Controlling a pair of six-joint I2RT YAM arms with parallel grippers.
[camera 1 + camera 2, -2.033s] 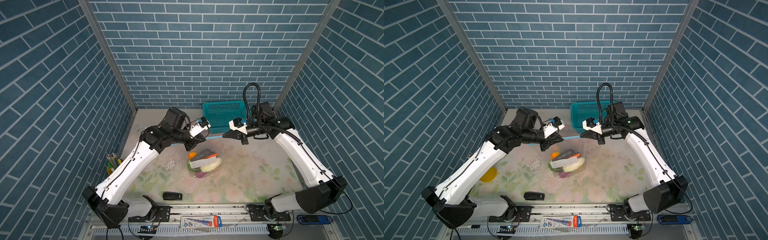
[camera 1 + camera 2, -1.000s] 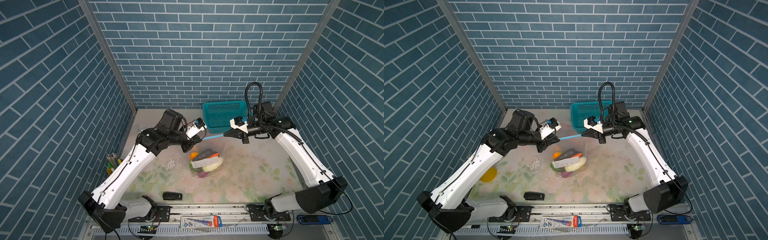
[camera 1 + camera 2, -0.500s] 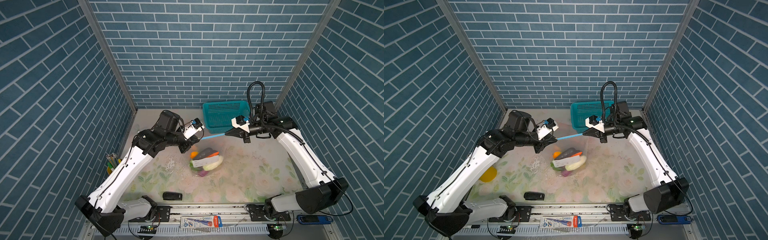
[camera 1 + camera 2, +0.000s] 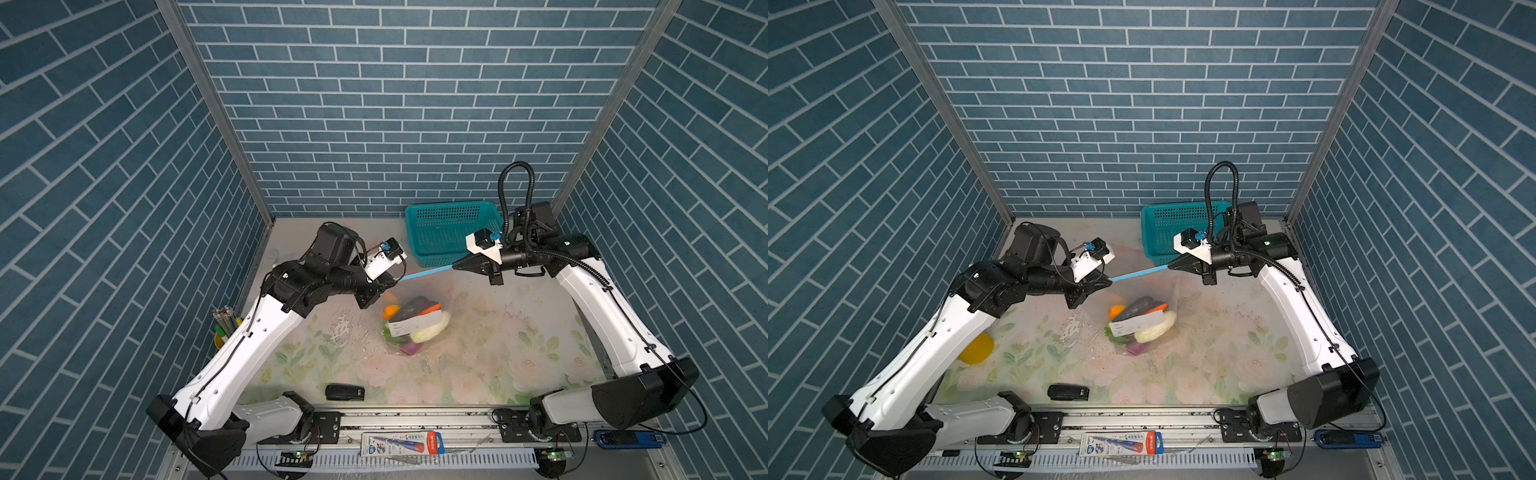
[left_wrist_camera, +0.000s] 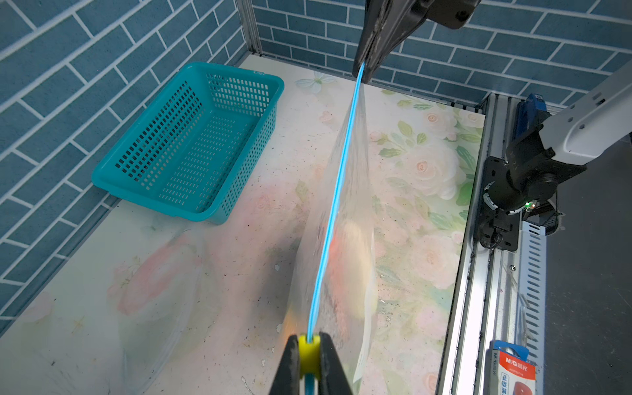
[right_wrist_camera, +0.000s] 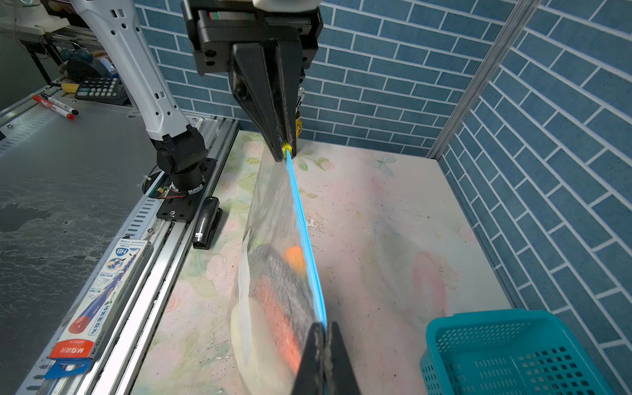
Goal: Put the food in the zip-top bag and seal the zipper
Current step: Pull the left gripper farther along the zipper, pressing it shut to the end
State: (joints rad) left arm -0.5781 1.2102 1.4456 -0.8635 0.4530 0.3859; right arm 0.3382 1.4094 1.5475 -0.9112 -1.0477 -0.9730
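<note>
Here the zipper [image 4: 426, 273] was held taut lengthwise: slider [image 5: 308, 357] clamped in left gripper [image 5: 308, 340], far end pinched in right gripper [image 6: 324, 330].

A teal perforated basket [image 4: 451, 205] is set at the back of the flower-printed table cover [image 4: 519, 332], towards the right corner. A small black stapler-like object [image 4: 344, 392] is laid near the front edge. A yellow cup of pencils [image 4: 223, 324] is kept by the left wall, and a pencil box [image 4: 402, 443] is laid on the front rail.
</note>
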